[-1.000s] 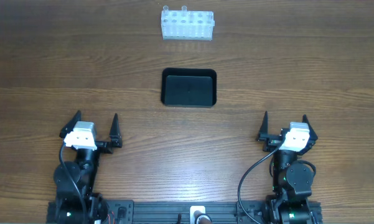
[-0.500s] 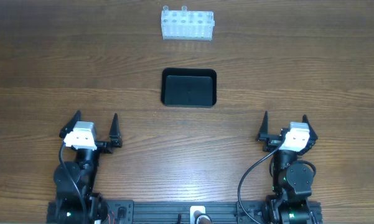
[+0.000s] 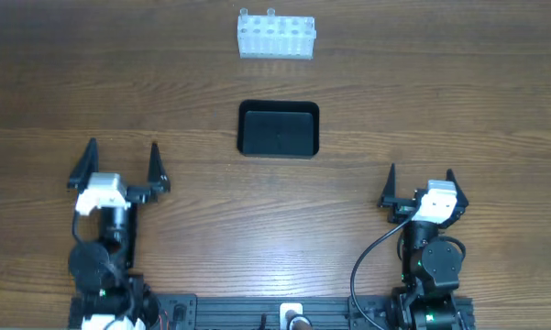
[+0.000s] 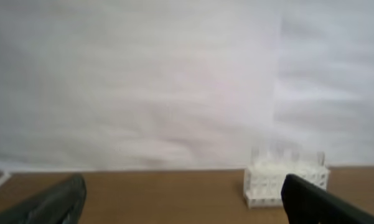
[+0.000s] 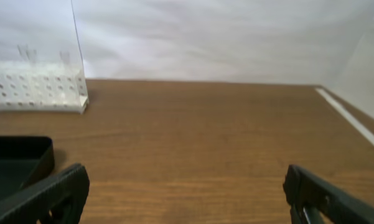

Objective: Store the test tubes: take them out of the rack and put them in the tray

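- Worktop (image 3: pixel 440 110): wood-grain surface that carries all the task items along its centre line.
- Tray (image 3: pixel 278 133): black, shallow and empty. It lies between the rack and the arm bases, near the rack but not touching it.
- Rack (image 3: pixel 275 41) with test tubes (image 3: pixel 271 14): white perforated block at the far edge of the worktop, with a few clear tubes upright in it; their count cannot be fixed.
  - Judged light, stiff, smooth-walled and breakable if pinched hard or dropped.
  - The only reachable hold is the short length of each tube above the rack top, taken across the tube.
  - A straight upward pull is advised, since the light rack may lift or tip with the tube.
- Left claw (image 3: pixel 123 145): jaws spread wide, holding nothing and touching nothing. It sits well apart from the rack and tray, on the left side.
- Right claw (image 3: pixel 420 170): jaws likewise spread wide and empty, near its own base and well apart from the tray.
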Action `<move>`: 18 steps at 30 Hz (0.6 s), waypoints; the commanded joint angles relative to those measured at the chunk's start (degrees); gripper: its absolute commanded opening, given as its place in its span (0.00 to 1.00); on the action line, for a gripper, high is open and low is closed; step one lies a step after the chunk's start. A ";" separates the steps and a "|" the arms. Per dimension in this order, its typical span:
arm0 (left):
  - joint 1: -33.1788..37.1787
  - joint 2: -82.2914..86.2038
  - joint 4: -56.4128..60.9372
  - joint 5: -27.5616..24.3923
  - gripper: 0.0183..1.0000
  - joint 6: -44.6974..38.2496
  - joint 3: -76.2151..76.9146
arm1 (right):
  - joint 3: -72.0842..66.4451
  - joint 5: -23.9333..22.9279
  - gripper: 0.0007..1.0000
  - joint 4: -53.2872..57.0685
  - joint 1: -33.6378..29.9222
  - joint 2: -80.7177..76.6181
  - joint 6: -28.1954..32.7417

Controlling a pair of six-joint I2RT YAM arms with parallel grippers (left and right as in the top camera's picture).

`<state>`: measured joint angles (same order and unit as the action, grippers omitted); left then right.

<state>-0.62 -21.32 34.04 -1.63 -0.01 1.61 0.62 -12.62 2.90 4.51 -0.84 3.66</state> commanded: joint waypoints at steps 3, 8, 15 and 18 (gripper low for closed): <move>-3.28 -25.64 2.16 -2.23 1.00 -1.05 15.58 | -0.33 -0.72 0.99 0.09 -0.31 0.50 0.26; -11.76 -44.04 -7.56 5.27 1.00 0.96 35.93 | -0.33 -0.72 0.99 0.09 -0.31 0.50 0.26; -16.98 -64.54 -14.23 9.22 1.00 7.58 55.06 | -0.33 -0.72 0.99 0.09 -0.31 0.50 0.26; -17.07 -70.97 -18.43 9.25 1.00 10.91 61.05 | -0.33 -0.72 0.99 0.09 -0.31 0.50 0.26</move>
<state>-17.54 -85.91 18.70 5.98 5.50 56.66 0.62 -12.64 2.92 4.49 -0.73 3.66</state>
